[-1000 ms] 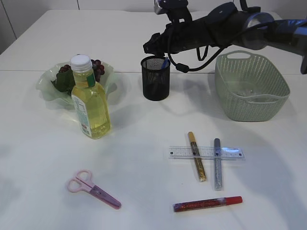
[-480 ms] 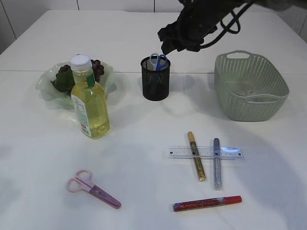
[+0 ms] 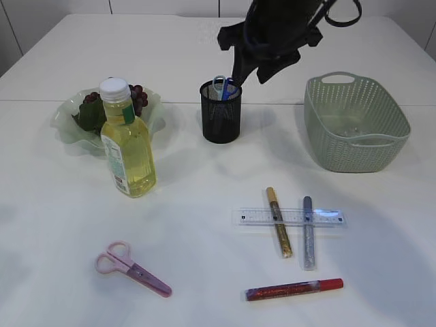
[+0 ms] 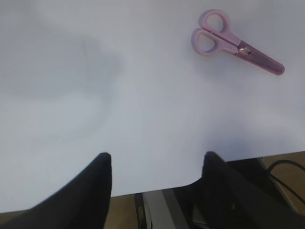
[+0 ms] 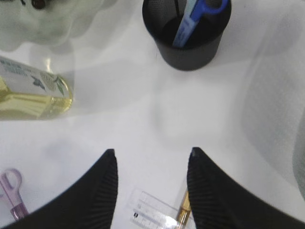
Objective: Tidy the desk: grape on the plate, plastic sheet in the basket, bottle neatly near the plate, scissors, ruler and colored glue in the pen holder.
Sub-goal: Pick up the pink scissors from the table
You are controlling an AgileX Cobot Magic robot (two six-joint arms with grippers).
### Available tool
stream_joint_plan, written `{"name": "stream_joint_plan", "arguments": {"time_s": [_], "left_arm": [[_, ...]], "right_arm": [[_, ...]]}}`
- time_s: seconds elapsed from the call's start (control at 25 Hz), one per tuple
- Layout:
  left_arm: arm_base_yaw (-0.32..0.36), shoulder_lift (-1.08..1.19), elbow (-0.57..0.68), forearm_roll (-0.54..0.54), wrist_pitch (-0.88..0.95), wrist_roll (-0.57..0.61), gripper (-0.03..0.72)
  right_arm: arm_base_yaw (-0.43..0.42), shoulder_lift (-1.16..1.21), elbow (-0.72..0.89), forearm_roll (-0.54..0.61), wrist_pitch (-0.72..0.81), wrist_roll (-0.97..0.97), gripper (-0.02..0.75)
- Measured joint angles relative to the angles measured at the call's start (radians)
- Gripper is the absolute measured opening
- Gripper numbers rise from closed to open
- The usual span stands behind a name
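White table [image 3: 204, 184] fills nearly the whole exterior view, matte and evenly lit, soft shadows only; a seam crosses the table's far part; beyond the table's far edge, pale wall panels with thin vertical joints; in the left wrist view, below the table's near edge, brownish floor.

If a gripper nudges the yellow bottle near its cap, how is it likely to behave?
The bottle stands tall on a fairly narrow base, so a push near the white cap would probably tip it rather than slide it. It looks nearly full of yellow liquid, so likely heavy for its size. The smooth clear plastic may be slippery between the fingers.
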Motion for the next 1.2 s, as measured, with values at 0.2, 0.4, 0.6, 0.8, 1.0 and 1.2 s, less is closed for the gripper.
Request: {"name": "stream_joint_plan", "arguments": {"time_s": [0.2,0.4,0.6,0.8,1.0,1.2], "left_arm": [[0.000,0.000,0.000,0.000,-0.057,0.002,0.435],[0.057,0.000,0.000,0.031,-0.066,0.002,0.435],[0.169,0.000,0.000,0.045,-0.066,0.003,0.435],[0.184,0.000,0.000,0.048,-0.069,0.003,0.435],[0.184,0.000,0.000,0.048,-0.067,0.009,0.435],[0.184,0.000,0.000,0.048,-0.063,0.017,0.435]], "right_arm": [[0.100,0.000,0.000,-0.072,0.033,0.025,0.385],[0.216,0.000,0.000,-0.089,0.038,0.035,0.385],[0.300,-0.001,0.000,-0.108,0.038,0.039,0.385],[0.380,-0.001,0.000,-0.110,0.038,0.040,0.385],[0.444,0.044,0.000,-0.110,0.039,0.042,0.385],[0.479,0.120,0.000,-0.096,0.039,0.038,0.367]]}}
